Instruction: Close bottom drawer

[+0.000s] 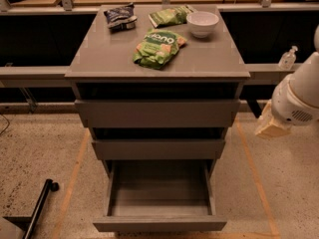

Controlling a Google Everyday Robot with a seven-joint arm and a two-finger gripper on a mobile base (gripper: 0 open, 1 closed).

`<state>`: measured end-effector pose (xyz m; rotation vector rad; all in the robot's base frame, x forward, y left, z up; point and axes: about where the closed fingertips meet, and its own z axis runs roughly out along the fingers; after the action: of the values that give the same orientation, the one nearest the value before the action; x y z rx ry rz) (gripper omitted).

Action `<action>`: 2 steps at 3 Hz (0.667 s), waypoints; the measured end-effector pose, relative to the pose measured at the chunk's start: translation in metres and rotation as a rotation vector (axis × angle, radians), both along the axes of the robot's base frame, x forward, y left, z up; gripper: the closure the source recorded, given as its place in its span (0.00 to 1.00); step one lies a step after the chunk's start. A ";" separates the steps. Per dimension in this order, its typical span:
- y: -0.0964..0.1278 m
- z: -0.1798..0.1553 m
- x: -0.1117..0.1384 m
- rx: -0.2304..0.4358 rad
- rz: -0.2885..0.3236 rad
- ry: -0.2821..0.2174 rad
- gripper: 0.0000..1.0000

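Note:
The bottom drawer [159, 223] of the grey cabinet is pulled far out toward me. Its plain grey tray [159, 188] is empty, and its flat front panel is near the lower edge of the view. The two drawers above it, the mid one [158, 149] and the top one [157, 113], stick out only a little. My gripper [271, 124], cream-coloured under the white arm [299, 96], hangs in the air to the right of the cabinet. It is level with the upper two drawers and touches nothing.
The cabinet top [104, 59] holds a green snack bag [158, 46], a second green bag [170, 16], a dark bag [120, 16] and a white bowl [202, 23]. A sanitizer bottle [288, 58] stands on the right ledge. A black bar [39, 209] lies on the floor at the lower left.

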<state>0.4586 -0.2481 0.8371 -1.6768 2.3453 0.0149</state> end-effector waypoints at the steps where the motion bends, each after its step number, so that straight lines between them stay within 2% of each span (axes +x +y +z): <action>1: 0.006 0.003 -0.001 -0.032 0.021 -0.003 1.00; 2: 0.014 -0.034 -0.008 -0.001 0.025 0.058 1.00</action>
<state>0.4508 -0.2339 0.8028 -1.7280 2.3666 0.0687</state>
